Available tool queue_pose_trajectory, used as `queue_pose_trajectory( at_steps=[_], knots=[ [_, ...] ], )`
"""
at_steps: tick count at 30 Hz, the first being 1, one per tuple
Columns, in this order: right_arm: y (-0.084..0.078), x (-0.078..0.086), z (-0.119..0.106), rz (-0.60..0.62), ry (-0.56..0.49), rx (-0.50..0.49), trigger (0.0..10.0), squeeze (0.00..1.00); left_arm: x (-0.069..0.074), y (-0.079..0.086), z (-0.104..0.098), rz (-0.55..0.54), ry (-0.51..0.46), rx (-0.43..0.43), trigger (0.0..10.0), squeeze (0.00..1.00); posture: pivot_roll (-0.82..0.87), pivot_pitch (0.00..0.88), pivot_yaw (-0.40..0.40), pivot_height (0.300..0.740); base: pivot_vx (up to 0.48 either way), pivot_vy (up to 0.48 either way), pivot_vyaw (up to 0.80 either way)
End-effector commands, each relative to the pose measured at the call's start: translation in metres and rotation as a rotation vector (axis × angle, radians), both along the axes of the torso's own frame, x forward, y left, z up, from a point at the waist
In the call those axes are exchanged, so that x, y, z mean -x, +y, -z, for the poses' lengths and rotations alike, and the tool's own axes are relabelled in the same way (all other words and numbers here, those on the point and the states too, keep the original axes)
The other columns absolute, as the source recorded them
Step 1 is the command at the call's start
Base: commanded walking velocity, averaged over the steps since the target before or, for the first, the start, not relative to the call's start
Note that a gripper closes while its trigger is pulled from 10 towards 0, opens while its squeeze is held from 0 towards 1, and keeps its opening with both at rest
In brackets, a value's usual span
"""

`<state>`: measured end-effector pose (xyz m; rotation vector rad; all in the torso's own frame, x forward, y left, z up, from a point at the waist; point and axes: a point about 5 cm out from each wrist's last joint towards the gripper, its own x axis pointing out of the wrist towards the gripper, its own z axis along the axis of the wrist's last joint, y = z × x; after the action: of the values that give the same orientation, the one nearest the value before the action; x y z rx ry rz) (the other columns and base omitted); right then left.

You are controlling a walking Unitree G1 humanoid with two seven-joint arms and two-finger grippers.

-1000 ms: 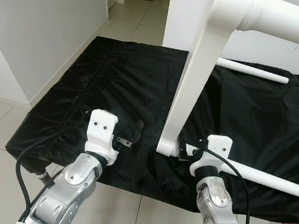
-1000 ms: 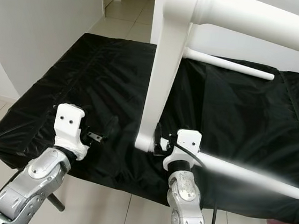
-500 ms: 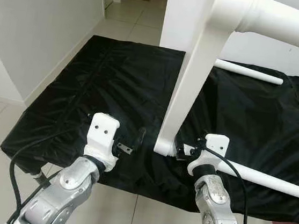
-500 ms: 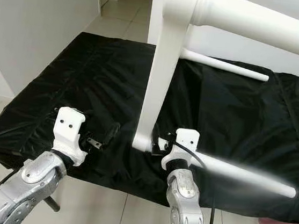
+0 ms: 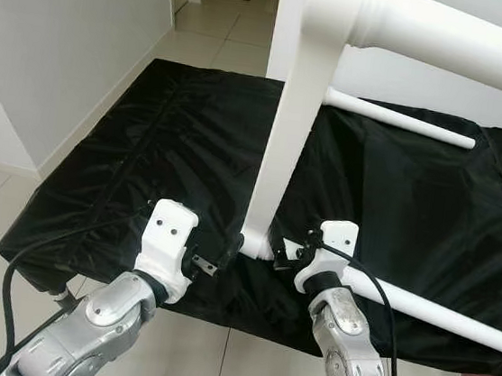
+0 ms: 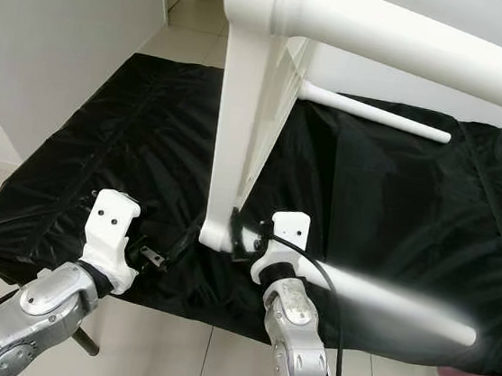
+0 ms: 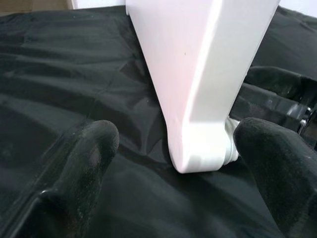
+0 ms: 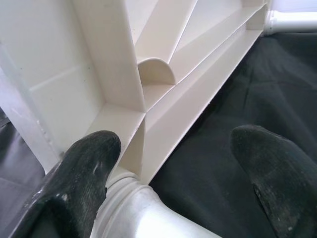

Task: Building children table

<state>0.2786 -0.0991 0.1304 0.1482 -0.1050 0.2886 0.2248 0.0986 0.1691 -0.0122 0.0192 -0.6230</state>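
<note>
The white children's table (image 5: 296, 111) stands on edge on the black sheet (image 5: 174, 143), corner down. The left gripper (image 7: 173, 163) has its fingers spread wide beside that corner, grasping nothing. The right gripper (image 8: 173, 163) is spread wide too, at the leg (image 5: 428, 308) joint.

the tabletop (image 5: 283, 146) stands on edge mid-cloth (image 5: 165, 142), walling left from right. its near leg (image 5: 428, 308) bars the right near edge; a far leg (image 5: 395, 118) crosses behind. open cloth lies left, and right between the legs.
</note>
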Motion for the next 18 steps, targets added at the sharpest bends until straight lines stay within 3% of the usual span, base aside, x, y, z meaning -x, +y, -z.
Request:
queue_pose_trajectory(
  at_steps=[1, 14, 18],
  knots=[
    [0.015, 0.0, 0.006, -0.069, 0.034, -0.005, 10.0, 0.0, 0.015, -0.011, 0.0, 0.353, 0.013, 0.004, 10.0, 0.0, 0.06, 0.054, -0.015, 0.74, 0.0, 0.0, 0.0],
    [0.035, -0.015, 0.001, -0.106, 0.019, -0.035, 10.0, 0.0, 0.014, -0.009, 0.0, 0.343, 0.022, -0.008, 10.0, 0.0, 0.05, 0.057, -0.01, 0.74, 0.0, 0.0, 0.0],
    [0.049, -0.02, -0.002, -0.154, 0.005, -0.034, 10.0, 0.0, 0.012, -0.01, 0.001, 0.33, 0.016, -0.019, 10.0, 0.0, 0.04, 0.062, -0.006, 0.74, 0.0, 0.0, 0.0]
  ],
)
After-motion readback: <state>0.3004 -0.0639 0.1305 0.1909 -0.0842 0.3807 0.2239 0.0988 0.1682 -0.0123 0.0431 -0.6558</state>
